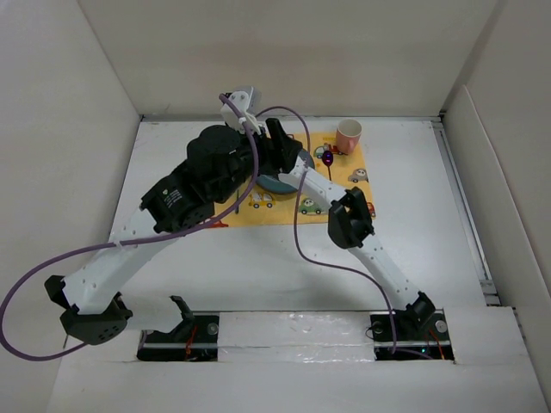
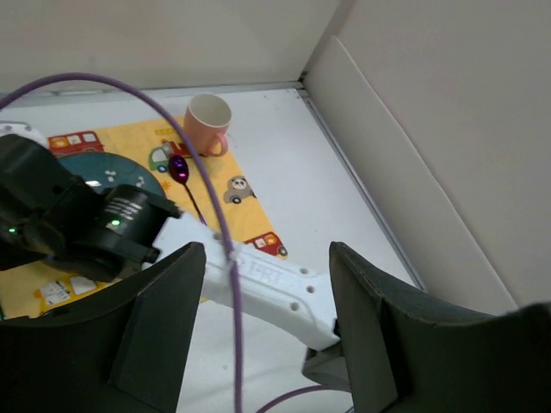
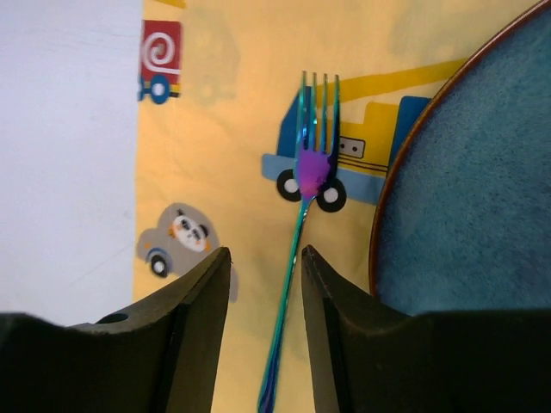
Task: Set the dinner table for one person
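Note:
An iridescent fork (image 3: 310, 172) lies flat on the yellow car-print mat (image 3: 224, 129), just left of the dark blue plate (image 3: 473, 172). My right gripper (image 3: 264, 254) hangs open above the fork's handle, which runs between the jaws close to the right finger. My left gripper (image 2: 265, 258) is open and holds nothing; it hovers over the right arm's white link (image 2: 275, 284). A pink cup (image 1: 349, 135) stands at the mat's far right corner, with a purple spoon (image 1: 328, 157) beside it. The white dinner table (image 1: 258, 267) carries the mat.
Both arms cross over the mat (image 1: 284, 206) and hide most of the plate (image 1: 277, 183) in the top view. A purple cable (image 2: 225, 258) hangs across the left wrist view. White walls (image 1: 69, 129) enclose the table on three sides.

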Available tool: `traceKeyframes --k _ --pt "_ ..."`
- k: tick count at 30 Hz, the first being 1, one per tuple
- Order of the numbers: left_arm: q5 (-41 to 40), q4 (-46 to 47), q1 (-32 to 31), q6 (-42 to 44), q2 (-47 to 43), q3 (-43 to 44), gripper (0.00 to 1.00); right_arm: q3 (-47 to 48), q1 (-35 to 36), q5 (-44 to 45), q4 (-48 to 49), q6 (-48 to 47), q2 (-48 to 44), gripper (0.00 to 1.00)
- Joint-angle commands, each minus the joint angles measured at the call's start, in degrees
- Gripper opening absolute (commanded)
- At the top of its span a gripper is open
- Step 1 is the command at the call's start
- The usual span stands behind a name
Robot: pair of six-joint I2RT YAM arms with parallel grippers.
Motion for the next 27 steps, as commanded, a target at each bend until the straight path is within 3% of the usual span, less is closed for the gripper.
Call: traceKeyframes --k 1,5,7,8,9,10,11,12,16,17,19,20,24,27 --pt "-6.1 -1.6 0.6 2.6 -1.3 6.0 0.57 -1.8 -0.2 -1.4 5.8 -2.9 -14.1 0.47" --pt "-8.1 -6.0 4.6 3.0 -3.2 7.7 0.64 -12.5 -0.2 -5.7 8.2 -4.9 -26.5 0.60" --pt "-10.5 -8.1 4.6 1.9 -6.2 5.9 0.68 -23.6 -0.2 -5.0 9.4 -4.6 -33.2 0.68" --pt "-11.3 -8.4 4.6 1.4 -7.6 3.4 0.69 -28.4 0.5 -2.8 9.8 -4.5 -40.4 0.77" --pt "-12.0 -9.1 4.6 0.7 -10.7 1.9 0.70 -33.3 0.5 -0.1 10.5 -4.4 -44.2 0.78" --pt "-14.0 -10.3 4.6 0.4 -15.9 -3.0 0.73 -46.1 1.1 2.0 9.8 -3.6 -56.0 0.87" --pt "-14.0 -10.3 4.6 0.4 -16.0 -3.1 0.73 -46.2 1.1 3.1 9.8 -3.6 -56.1 0.87" --pt "-17.0 -11.1 4.6 0.0 -17.7 -4.7 0.74 -54.1 1.1 3.9 9.3 -3.1 -60.3 1.00" --pt "-23.2 -16.9 4.6 -2.0 -26.1 -14.4 0.75 -69.2 1.6 10.6 6.2 -0.3 -81.8 1.00" --pt "-23.6 -18.5 4.6 -2.7 -28.9 -15.8 0.76 -71.7 1.6 16.1 5.1 0.5 -86.4 1.00" --pt "-23.2 -19.9 4.6 -5.5 -31.2 -18.2 0.76 -78.1 0.5 20.9 3.9 3.6 -99.4 1.00" --pt "-21.6 -20.1 4.6 -6.0 -33.5 -19.3 0.76 -81.6 -2.7 25.7 1.6 7.0 -110.5 1.00" --pt "-19.7 -20.1 4.6 -5.9 -34.6 -21.5 0.75 -86.3 -6.5 26.2 0.2 8.2 -118.1 1.00" --pt "-18.7 -20.5 4.6 -7.1 -33.9 -22.5 0.75 -86.7 -9.1 23.7 -2.4 7.1 -116.8 1.00"
